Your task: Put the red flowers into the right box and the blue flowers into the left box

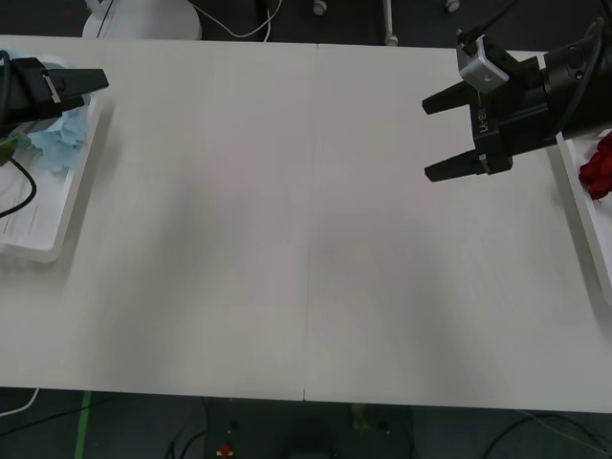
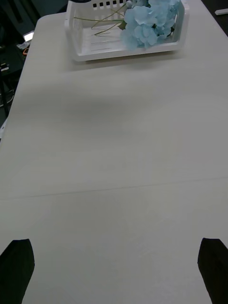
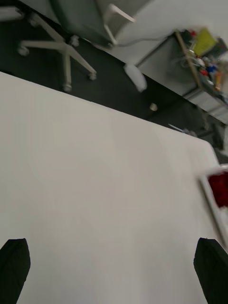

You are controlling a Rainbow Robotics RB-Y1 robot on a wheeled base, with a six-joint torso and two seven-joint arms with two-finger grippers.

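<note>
Right tool [image 1: 427, 139] wide open, empty, over the tabletop [image 1: 287, 239] beside the right box [image 1: 585, 215] with red flowers [image 1: 600, 167]. Left tool [image 1: 100, 81] open, empty, above blue flowers [image 1: 57, 134] in the left box [image 1: 57, 234].

Even, bright overhead light on my feeds; the counter [image 1: 306, 239] reads pale w/ no hot glare. Soft diffuse shadows mid-counter in front view. Left wrist view is smeared; red flowers [image 3: 219, 189] blurred.

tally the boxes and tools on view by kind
boxes: 2, the left box holding blue flowers and the right box holding red flowers
tools: 2, the left tool and the right tool, both open
total: 4
</note>
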